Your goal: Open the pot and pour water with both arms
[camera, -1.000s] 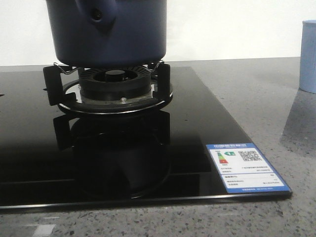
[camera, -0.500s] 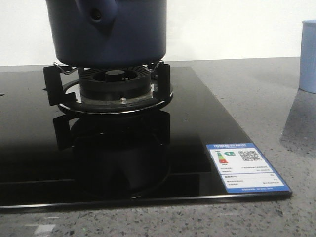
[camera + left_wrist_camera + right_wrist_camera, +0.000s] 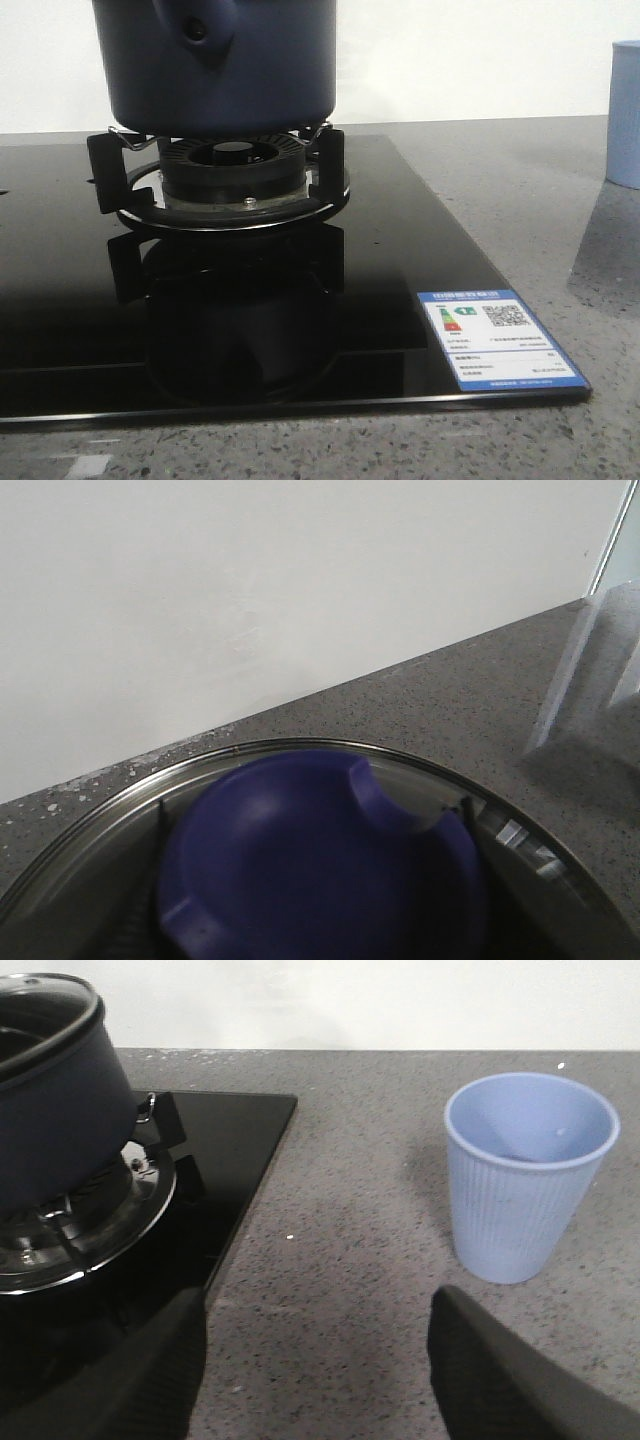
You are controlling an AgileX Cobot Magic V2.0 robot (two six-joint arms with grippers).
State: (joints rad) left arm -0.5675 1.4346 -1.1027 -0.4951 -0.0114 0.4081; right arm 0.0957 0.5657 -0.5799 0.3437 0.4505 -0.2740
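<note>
Nothing has visibly shifted; the dark navy matte round pot (image 3: 215,65) sits on the black gas burner (image 3: 228,175), glass lid (image 3: 300,780) on, beside the wide-open, empty right gripper (image 3: 315,1360); left gripper's state I cannot tell; opening seems not begun.

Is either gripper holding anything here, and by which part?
Right gripper is open and empty. The left gripper's fingers are out of view above the pot's lid, so cannot tell.

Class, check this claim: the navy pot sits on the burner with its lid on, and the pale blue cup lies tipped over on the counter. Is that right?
Not quite. The cup stands upright, mouth up, as the right wrist view shows. The pot does sit on the burner with its lid on.
</note>
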